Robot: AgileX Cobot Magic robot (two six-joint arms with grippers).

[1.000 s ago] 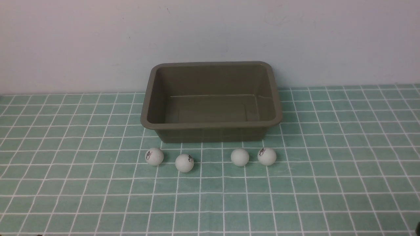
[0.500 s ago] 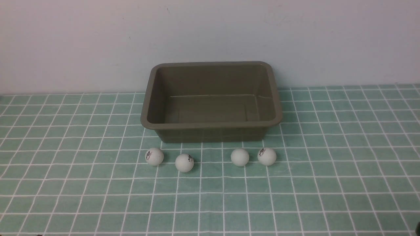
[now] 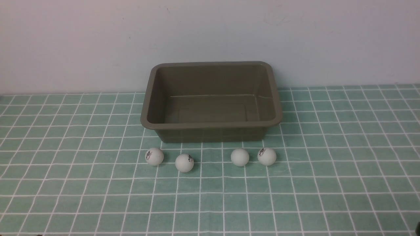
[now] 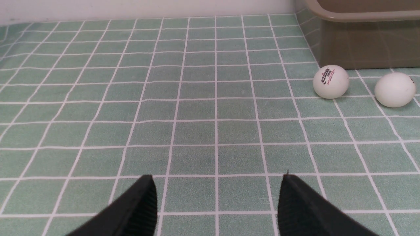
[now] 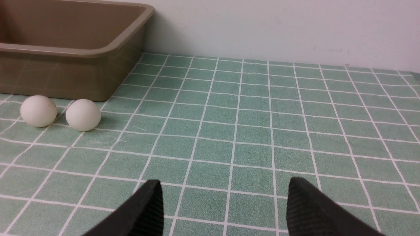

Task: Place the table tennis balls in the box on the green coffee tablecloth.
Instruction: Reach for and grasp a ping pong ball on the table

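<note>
Your left hand & right hand both wide, empty — 4 balls centre frame, just below box.

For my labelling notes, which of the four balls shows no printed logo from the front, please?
The third ball from the robot's left; the other three show dark print.

The box sits on the green coffee tablecloth, close before the wall. In front of it, in a row on the cloth, lie the leftmost table tennis ball, the second ball slightly nearer, then a wider gap, then the third ball just beside the rightmost ball
</note>
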